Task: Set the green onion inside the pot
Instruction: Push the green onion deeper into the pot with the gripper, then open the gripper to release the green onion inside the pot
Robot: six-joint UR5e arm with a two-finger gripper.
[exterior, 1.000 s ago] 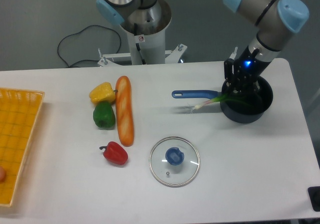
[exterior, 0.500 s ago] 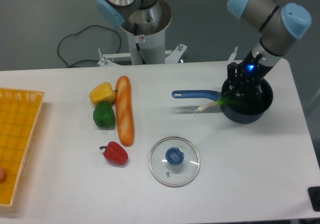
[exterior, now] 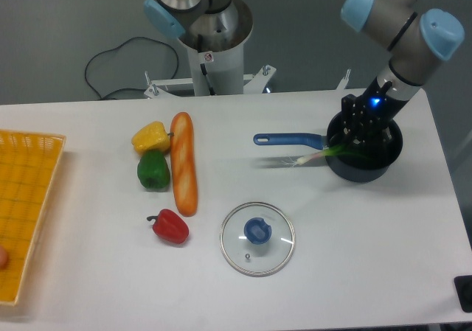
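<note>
The pot (exterior: 367, 171) is a dark round saucepan at the right of the table, its blue handle (exterior: 287, 138) pointing left. My gripper (exterior: 359, 141) hangs low over the pot's opening, shut on the green leaf end of the green onion (exterior: 316, 155). The stalk slants down to the left across the pot's left rim. Its white bulb end sticks out over the table just below the handle. The leaf end inside the pot is mostly hidden by the fingers.
A glass lid with a blue knob (exterior: 257, 238) lies in front of the handle. A baguette (exterior: 184, 163), a yellow pepper (exterior: 150, 136), a green pepper (exterior: 153, 170) and a red pepper (exterior: 171, 226) lie at centre left. A yellow basket (exterior: 22, 213) sits at the left edge.
The gripper has shifted a little to the right over the pot, drawing the green onion with it. Less of the stalk now sticks out past the left rim.
</note>
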